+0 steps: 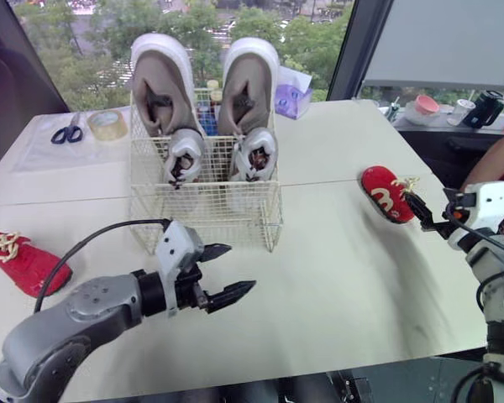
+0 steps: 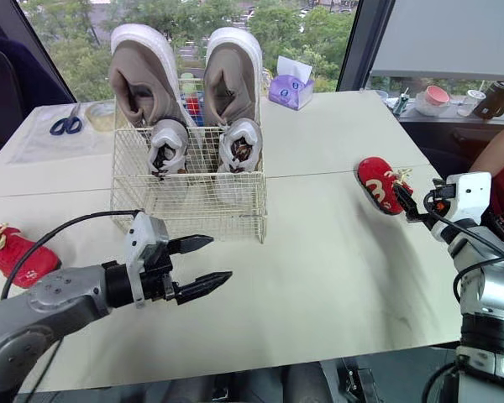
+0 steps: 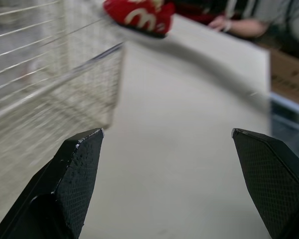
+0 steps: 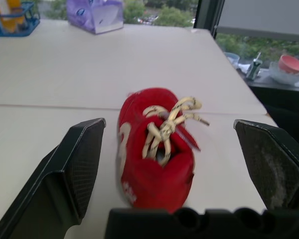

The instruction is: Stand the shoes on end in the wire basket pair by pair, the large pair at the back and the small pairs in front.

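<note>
Right gripper (image 2: 410, 204) is wide open right at the red shoe (image 2: 378, 185), near the right edge of the worktop (image 1: 361, 285), so a sloppy close could grab just laces or nudge it off. Left gripper (image 1: 239, 267) is open and empty too, in front of the wire basket (image 1: 210, 220).

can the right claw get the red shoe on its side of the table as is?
Probably yes. The right claw is open and aimed at the red shoe, which lies on the table just ahead of it, with nothing between them.
</note>
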Controlling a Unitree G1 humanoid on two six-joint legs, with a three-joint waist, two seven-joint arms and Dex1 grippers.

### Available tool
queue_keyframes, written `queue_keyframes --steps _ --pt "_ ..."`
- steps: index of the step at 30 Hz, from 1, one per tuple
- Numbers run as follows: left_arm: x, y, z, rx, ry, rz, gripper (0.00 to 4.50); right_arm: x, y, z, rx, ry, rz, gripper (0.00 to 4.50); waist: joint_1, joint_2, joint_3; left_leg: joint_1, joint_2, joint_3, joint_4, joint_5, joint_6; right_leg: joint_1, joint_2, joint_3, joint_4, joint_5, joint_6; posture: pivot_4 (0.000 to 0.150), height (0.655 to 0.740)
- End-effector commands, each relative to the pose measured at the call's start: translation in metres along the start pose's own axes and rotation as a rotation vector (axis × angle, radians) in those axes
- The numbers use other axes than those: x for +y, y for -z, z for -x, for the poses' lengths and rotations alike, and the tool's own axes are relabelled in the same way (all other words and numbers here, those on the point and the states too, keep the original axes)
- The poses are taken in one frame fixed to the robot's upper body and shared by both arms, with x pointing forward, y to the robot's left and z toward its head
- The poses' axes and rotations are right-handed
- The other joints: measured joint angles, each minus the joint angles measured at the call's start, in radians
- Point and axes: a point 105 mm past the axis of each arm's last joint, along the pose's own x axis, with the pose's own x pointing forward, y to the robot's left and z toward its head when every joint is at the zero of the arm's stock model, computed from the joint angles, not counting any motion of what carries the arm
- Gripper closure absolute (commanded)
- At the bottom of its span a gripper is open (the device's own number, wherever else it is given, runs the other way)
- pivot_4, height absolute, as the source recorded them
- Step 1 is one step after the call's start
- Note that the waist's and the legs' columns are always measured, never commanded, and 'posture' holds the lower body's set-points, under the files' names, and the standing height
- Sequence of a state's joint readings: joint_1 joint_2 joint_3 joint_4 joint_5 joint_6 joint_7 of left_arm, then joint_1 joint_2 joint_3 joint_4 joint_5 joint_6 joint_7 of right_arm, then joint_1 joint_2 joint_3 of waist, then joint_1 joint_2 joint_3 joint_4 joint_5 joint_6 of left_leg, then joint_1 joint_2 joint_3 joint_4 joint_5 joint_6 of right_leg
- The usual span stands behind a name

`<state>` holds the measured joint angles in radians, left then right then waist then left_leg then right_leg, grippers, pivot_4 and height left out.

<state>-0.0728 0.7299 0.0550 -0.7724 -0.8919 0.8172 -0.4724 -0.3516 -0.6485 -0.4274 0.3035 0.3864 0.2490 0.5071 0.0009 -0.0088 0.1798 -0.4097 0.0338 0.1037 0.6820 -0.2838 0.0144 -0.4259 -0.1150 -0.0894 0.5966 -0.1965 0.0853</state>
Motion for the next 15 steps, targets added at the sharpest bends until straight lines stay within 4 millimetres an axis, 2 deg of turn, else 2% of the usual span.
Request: queue_keyframes --steps 1,8,15 --pt "-0.002 -0.01 -0.001 -0.047 0.008 -0.048 0.22 -0.006 -0.003 -0.007 -0.028 0.001 -0.012 0.0 0.0 0.0 0.0 0.0 0.0 0.0 0.0 0.0 0.0 0.0 0.0 0.0 0.0 0.0 0.0 0.15 0.74" --pt "-0.002 0.0 0.003 -0.014 -0.025 -0.07 0.22 -0.014 0.005 -0.023 -0.001 0.026 0.032 0.0 -0.007 0.0 0.0 0.0 0.0 0.0 0.0 0.0 0.001 0.0 0.0 0.001 0.0 0.0 0.0 0.15 0.74" --pt "-0.002 -0.002 0.011 -0.016 -0.062 -0.06 0.22 -0.009 0.027 -0.034 0.067 -0.009 -0.115 0.0 -0.015 0.0 0.0 0.0 0.0 0.0 0.0 0.0 0.001 0.0 0.0 0.001 0.0 0.0 0.0 0.15 0.74"
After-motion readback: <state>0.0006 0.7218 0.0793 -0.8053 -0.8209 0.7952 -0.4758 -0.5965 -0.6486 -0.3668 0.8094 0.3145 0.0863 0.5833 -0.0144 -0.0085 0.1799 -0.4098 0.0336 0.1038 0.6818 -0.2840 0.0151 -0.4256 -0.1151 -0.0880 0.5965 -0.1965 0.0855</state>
